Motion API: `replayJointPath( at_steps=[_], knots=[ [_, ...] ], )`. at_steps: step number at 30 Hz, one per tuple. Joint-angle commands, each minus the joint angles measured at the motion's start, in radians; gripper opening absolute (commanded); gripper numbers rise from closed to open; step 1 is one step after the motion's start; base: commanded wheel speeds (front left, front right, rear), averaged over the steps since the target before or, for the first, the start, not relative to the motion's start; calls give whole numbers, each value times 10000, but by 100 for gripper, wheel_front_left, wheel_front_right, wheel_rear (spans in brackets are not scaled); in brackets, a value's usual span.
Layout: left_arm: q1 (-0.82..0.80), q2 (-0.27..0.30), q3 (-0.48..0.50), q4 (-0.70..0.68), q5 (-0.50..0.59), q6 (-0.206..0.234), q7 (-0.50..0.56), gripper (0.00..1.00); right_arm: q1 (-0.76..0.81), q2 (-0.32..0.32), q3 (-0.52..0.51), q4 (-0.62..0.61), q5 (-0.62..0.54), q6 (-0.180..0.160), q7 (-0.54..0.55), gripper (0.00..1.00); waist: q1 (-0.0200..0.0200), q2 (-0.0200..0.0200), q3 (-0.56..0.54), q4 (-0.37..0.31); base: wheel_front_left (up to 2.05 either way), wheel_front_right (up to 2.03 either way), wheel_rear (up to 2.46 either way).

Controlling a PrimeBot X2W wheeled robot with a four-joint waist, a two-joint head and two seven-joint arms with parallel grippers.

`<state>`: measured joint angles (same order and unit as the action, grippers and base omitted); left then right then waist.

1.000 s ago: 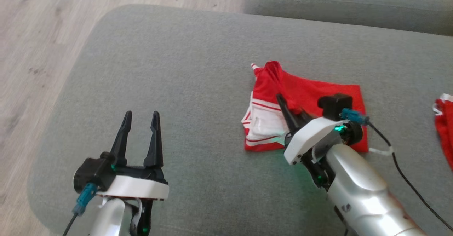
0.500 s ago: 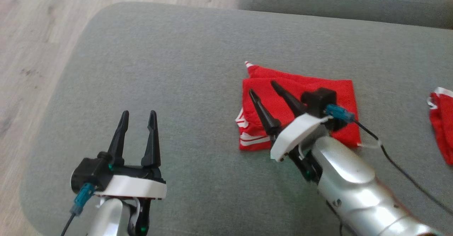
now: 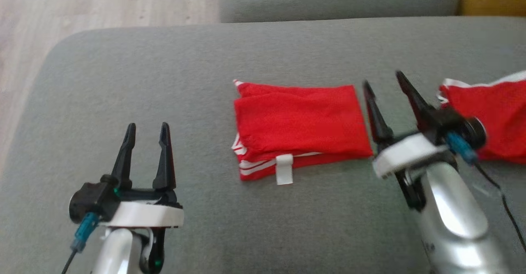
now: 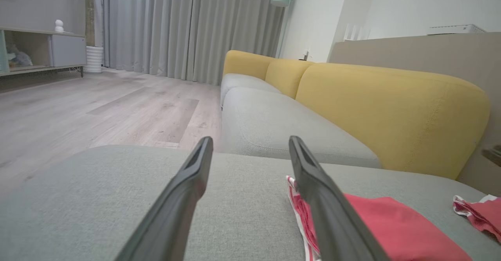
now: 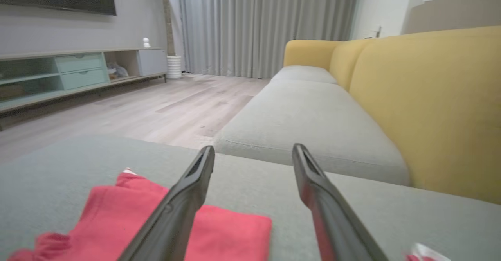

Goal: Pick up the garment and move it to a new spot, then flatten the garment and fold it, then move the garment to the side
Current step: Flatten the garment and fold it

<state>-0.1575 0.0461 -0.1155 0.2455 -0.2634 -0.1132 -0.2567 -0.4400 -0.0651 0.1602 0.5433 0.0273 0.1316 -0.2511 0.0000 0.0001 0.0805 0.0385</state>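
Both jaws released, empty; folded garment (image 3: pixel 296 122) (lettering hidden) lies between them.

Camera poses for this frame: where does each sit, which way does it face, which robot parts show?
Head view: on the head, looking down at the grey cushion with the folded jersey; left gripper and right gripper show, both open.
Left wrist view: low over the cushion, facing level toward the curtains; its own two fingers show, jersey at their right.
Right wrist view: same low heading; its own fingers show, jersey at their left.
Shared: both wrist views catch jersey, yellow backrest and curtains.
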Motion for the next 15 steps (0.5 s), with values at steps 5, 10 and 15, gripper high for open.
replayJointPath(
  at_steps=[5,10,15],
  knots=[
    [179,41,623,-261,240,19,-51,100,1254,148,-761,-1609,-492,-9,-105,100,0,-1,-77,-544,0,0,0],
    [403,41,678,-243,194,12,-51,100,2457,149,-989,-2151,-116,-9,-106,100,0,-1,-42,-650,0,0,0],
    [449,41,664,-260,179,2,-51,100,2701,149,-1097,-2260,99,-9,-106,100,0,-1,-1,-619,0,0,0]
  ],
)
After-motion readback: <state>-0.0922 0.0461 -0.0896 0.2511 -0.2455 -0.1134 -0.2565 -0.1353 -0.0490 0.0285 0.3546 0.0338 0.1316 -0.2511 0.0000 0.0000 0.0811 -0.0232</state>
